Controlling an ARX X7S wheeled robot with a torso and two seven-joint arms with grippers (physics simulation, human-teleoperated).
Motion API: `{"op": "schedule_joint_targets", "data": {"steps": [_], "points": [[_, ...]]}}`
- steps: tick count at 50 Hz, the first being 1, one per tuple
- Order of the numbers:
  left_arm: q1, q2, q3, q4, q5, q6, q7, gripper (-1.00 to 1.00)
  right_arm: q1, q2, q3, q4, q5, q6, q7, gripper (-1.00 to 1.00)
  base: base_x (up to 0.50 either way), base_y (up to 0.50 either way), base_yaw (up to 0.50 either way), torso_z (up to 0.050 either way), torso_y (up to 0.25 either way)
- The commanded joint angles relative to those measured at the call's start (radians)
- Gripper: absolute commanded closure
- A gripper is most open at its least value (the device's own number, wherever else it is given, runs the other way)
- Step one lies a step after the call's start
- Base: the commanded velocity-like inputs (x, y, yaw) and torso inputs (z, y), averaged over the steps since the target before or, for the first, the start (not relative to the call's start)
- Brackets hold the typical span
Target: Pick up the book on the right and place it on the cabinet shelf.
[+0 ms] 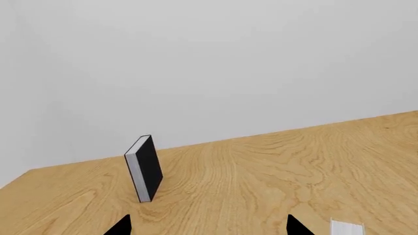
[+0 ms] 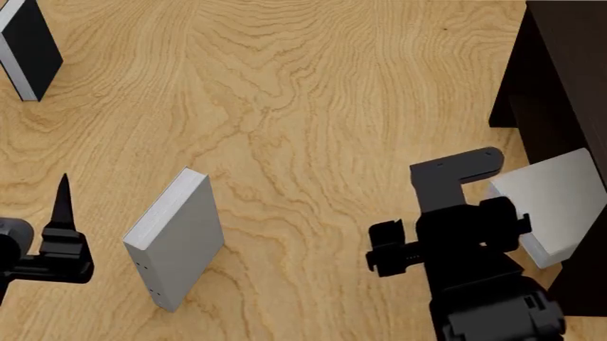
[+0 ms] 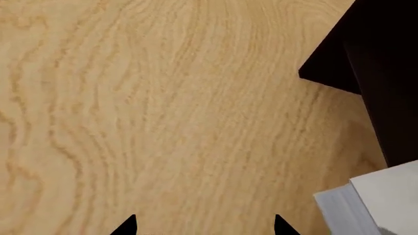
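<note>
Approach step: right gripper (image 3: 204,226) hanging released, empty, over desk (image 2: 313,92). Book (image 2: 555,202) leaning just beside cabinet shelf (image 2: 559,64), not gripped. Next: shifting gripper toward cabinet, straddling book.

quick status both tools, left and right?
Left tool: open, empty.
Right tool: open, empty; light-grey book sits beside it, ungrasped.

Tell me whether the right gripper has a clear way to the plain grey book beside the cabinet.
Probably yes. The right gripper hangs open just beside the plain grey book, with bare table between. The dark cabinet close behind leaves little room on the far side.
</note>
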Motion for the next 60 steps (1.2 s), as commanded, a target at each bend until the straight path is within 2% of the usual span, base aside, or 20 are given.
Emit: {"op": "schedule_joint_targets", "data": {"steps": [1,28,60], "points": [[0.001,-0.002,0.004,-0.001,0.001,0.003,-0.004,-1.00,0.018,0.000,0.014,0.115,-0.010,-0.057,-0.013,-1.00,0.00,0.00,0.00,0.000,0.000],[-0.001,-0.009,0.007,0.003,-0.001,0.003,-0.013,-1.00,0.095,-0.011,0.030,0.342,-0.035,-0.147,-0.033,-1.00,0.00,0.00,0.00,-0.001,-0.001],[-0.012,-0.005,0.027,-0.029,0.003,0.017,-0.021,-1.00,0.114,0.084,0.045,0.157,-0.036,0.004,0.105,-1.00,0.00,0.00,0.00,0.000,-0.001]]}}
